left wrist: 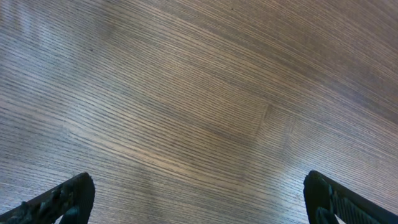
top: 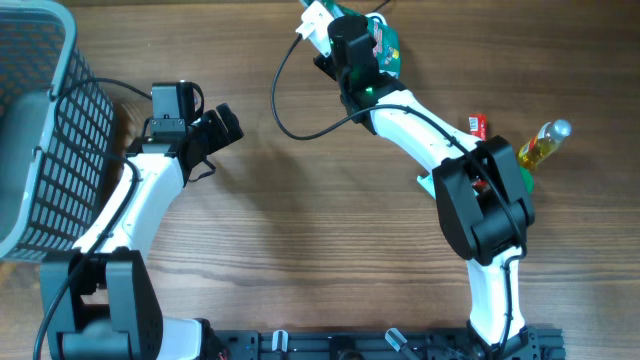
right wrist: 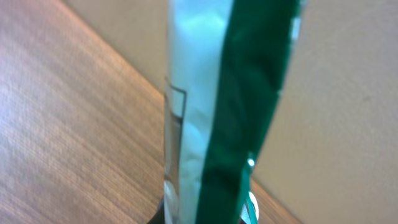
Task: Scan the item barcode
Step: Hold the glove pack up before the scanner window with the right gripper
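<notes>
The wooden surface (top: 300, 220) carries a grey basket (top: 60, 150) to the left of the left jaws, which stand wide apart over bare wood, gripping nothing. The right jaws are closed on a green-and-white packet (right wrist: 193, 124) sticking out from between them. A yellow bottle (top: 545, 145) lies well to their right.

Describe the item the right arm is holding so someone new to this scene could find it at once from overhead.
Follow the right arm from its base across the table to the top centre of the overhead view. There the right pincer is shut on a flat green-and-white packet. Unlike the red packet and yellow bottle lying loose near the elbow, it is gripped.
</notes>
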`<state>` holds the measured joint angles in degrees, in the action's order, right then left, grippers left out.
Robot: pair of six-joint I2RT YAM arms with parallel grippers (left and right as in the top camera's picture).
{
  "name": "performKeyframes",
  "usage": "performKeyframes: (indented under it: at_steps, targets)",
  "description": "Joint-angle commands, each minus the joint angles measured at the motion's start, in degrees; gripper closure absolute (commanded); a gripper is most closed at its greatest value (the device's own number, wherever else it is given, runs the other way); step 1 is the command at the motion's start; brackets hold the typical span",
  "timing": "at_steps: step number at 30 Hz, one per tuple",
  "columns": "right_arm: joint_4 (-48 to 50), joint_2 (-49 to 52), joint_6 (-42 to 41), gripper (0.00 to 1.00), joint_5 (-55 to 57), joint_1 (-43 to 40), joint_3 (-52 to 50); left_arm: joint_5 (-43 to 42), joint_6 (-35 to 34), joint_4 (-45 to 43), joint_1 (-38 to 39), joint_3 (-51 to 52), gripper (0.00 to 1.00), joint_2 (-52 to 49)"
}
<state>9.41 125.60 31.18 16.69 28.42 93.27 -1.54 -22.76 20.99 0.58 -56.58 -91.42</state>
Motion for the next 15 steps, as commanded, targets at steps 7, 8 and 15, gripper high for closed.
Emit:
performKeyframes:
  at_steps: [7,8,15]
  targets:
    - [4.5,0.6,-4.2,0.93,-2.4,-0.4,0.8,0.4,0.5,0.0,-0.3,0.2,0.00,0.5]
    - [4.6,0.6,-4.2,0.93,-3.5,-0.4,0.8,0.4,0.5,0.0,-0.3,0.2,0.00,0.5]
    - [2.5,-6.7,-4.6,0.96,-4.1,-0.4,0.9,0.4,0.5,0.0,-0.3,0.2,0.00,0.5]
